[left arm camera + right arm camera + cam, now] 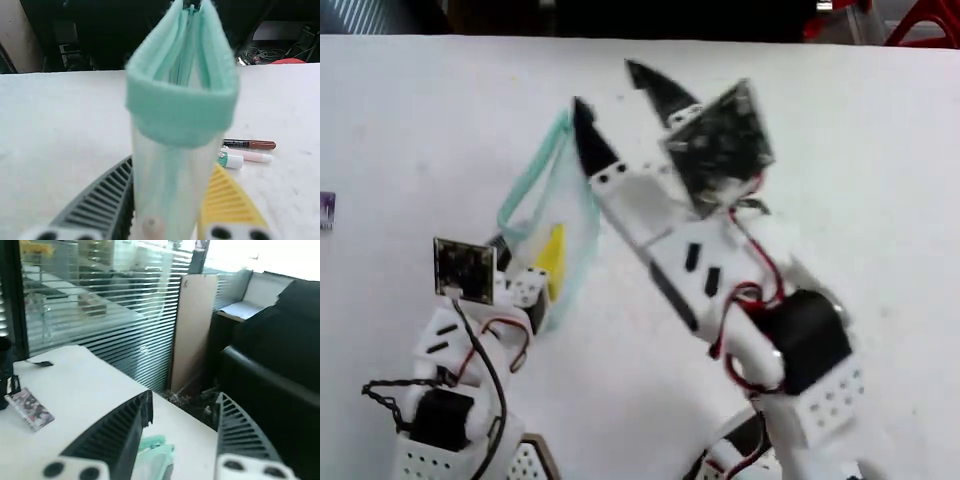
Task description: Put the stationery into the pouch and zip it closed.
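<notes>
The pouch (535, 195) is clear plastic with mint-green trim and lies on the white table. My left gripper (527, 252) is shut on its near end. In the left wrist view the pouch (180, 105) stands between the grey and yellow fingers (227, 200), with a small pinkish item (152, 227) inside it. A brown marker (250, 145), a pink pen and a white-and-green tube lie on the table beside the pouch. My right gripper (620, 110) hovers open above the pouch's far end, holding nothing. The pouch's green trim (155, 447) shows below the right gripper (185, 400).
A small purple card (325, 210) lies at the table's left edge and also appears as a card (27, 407) in the right wrist view. The raised right arm (720, 270) crosses the middle of the table (420, 130).
</notes>
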Tool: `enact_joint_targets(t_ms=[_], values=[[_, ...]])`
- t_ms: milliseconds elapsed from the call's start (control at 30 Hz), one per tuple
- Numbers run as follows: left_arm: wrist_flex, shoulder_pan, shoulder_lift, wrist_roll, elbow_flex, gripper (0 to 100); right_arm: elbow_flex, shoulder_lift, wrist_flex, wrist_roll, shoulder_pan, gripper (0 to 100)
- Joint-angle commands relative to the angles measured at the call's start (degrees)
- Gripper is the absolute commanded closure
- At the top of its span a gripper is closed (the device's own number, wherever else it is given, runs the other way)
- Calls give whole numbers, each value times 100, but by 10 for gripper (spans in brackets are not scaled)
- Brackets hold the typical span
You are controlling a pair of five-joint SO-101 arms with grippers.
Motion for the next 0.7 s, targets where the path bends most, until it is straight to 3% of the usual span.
enact_joint_targets(t_ms=[0,133,267,467,667], values=[[-9,40,22,0,-35,827,-396,286,303,123,822,815],[-9,40,31,0,-35,827,-404,1262,681,536,1824,815],[0,40,31,0,-35,827,-413,2580,1103,1125,2360,815],[0,31,31,0,-26,827,-440,4101,1446,2268,2299,815],[-26,-110,31,0,-26,827,-404,5200,998,2356,1947,815]])
